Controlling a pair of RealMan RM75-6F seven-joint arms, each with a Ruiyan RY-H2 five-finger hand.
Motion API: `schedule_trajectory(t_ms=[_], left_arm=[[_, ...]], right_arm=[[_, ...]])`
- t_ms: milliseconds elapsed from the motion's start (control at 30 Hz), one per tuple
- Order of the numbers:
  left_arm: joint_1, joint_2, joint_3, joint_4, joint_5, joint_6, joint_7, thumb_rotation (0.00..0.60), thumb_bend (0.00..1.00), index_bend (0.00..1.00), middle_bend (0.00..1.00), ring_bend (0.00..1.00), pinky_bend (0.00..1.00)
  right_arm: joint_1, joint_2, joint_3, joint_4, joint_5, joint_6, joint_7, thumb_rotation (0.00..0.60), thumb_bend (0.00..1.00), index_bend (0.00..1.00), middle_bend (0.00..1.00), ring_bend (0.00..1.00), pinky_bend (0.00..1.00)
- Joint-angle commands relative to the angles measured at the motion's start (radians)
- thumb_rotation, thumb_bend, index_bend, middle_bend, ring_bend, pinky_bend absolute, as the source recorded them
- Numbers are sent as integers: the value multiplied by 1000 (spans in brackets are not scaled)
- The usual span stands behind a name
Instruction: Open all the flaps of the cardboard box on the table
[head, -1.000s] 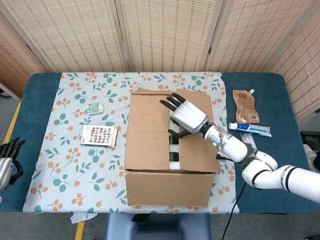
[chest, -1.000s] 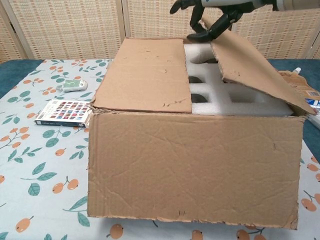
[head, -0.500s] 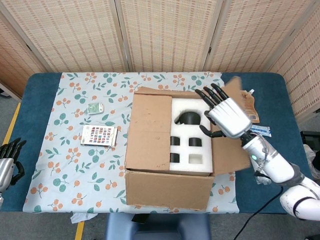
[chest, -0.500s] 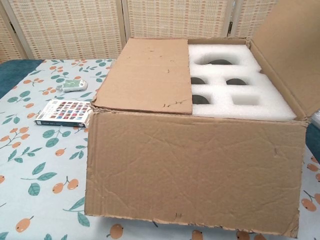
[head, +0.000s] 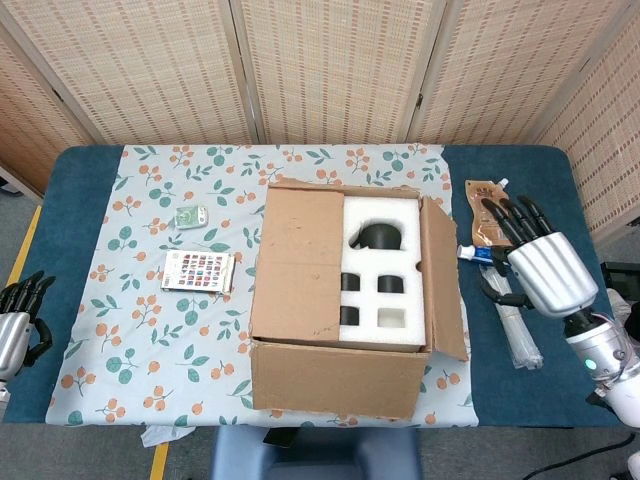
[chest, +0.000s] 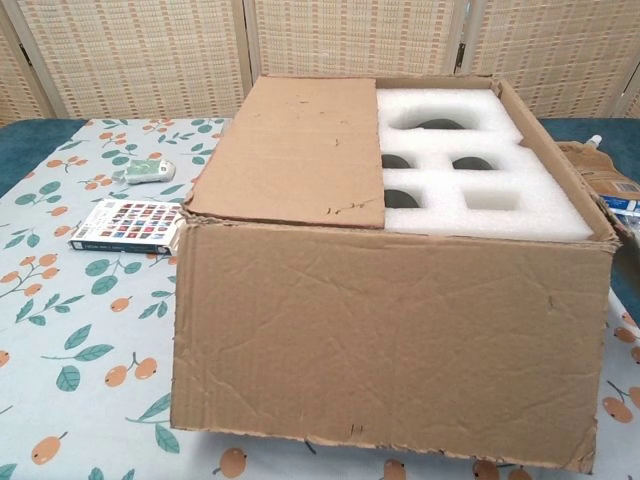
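Cardboard box (head: 340, 320) sits centre of the counter (head: 80, 190), front wall toward the bottom of the frame. Right flap (head: 443, 275) is folded out and hangs over the box's right wall; left flap (head: 296, 262) lies flat over the left half of the opening, so it's the one to do next, my read. White foam insert (head: 382, 275) with dark cutouts shows in the uncovered half. Left hand (head: 18, 325) is at the far lower left edge of the head view, well apart from the box, fingers slightly curved, holding nothing. Right hand (head: 535, 262) is at right of frame above the blue counter edge, fingers spread, holding nothing, clear of the box. Neither hand shows in the chest view. To do the step well: come in at the left flap's free inner edge beside the foam, get fingertips under it, swing it outward to the left, keep the push low so the box doesn't slide. In the swing path, just left of the box: a patterned flat pack (head: 198, 271), and further up-left a small green item (head: 190, 215); flap may land on the pack. Right of the box: a clear plastic-wrapped item (head: 518, 335) under the right hand, a toothpaste tube (head: 478, 254), then a brown pouch (head: 486, 205) toward upper right. Can't tell if front/back flaps remain closed.
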Motion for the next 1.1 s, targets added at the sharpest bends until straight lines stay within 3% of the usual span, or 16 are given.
schedule_trajectory(t_ms=[33, 167, 300, 433, 567, 633, 800, 900, 967, 1000, 1033, 1100], left_arm=[[-32, 24, -10, -7, 81, 33, -36, 600, 912, 174, 51, 3, 0], [-98, 81, -14, -61, 174, 18, -34, 600, 862, 292, 52, 6, 0], [-174, 122, -24, -125, 229, -39, -4, 600, 848, 309, 54, 4, 0], [-253, 150, -23, -179, 267, -124, -17, 600, 853, 302, 54, 0, 0], [-342, 173, -22, -218, 291, -229, -76, 600, 833, 230, 26, 0, 0], [-377, 176, -25, -229, 287, -273, -81, 600, 752, 200, 8, 0, 0], [-460, 169, -35, -273, 263, -376, -111, 600, 432, 108, 0, 0, 0], [-501, 148, -48, -276, 262, -397, -136, 600, 380, 61, 0, 0, 0], [-526, 136, -57, -272, 262, -407, -138, 600, 393, 93, 0, 0, 0], [-540, 122, -66, -265, 256, -408, -136, 600, 458, 137, 0, 0, 0], [-550, 112, -73, -261, 249, -411, -136, 600, 535, 183, 0, 0, 0], [-578, 91, -90, -244, 232, -424, -144, 600, 804, 284, 0, 0, 0]], right_arm=[[-66, -81, -16, 103, 12, 44, 32, 269, 479, 552, 0, 1, 0], [-135, -223, 9, 248, 29, 174, -27, 285, 478, 537, 0, 0, 0], [-201, -346, 21, 372, 24, 280, 27, 289, 479, 537, 0, 0, 0], [-240, -381, 19, 419, 30, 300, 101, 291, 479, 523, 0, 0, 0], [-271, -374, 31, 421, 56, 299, 129, 292, 479, 405, 0, 0, 0], [-278, -371, 37, 423, 61, 298, 148, 298, 479, 373, 0, 0, 0], [-285, -359, 52, 433, 70, 273, 192, 319, 477, 288, 0, 0, 0], [-288, -349, 63, 430, 83, 250, 232, 322, 478, 282, 0, 0, 0], [-290, -344, 68, 430, 88, 238, 251, 321, 478, 282, 0, 0, 0], [-290, -341, 71, 433, 89, 232, 258, 321, 478, 282, 0, 0, 0], [-290, -340, 73, 435, 90, 227, 261, 322, 478, 282, 0, 0, 0], [-289, -339, 79, 436, 95, 215, 272, 321, 478, 282, 0, 0, 0]])
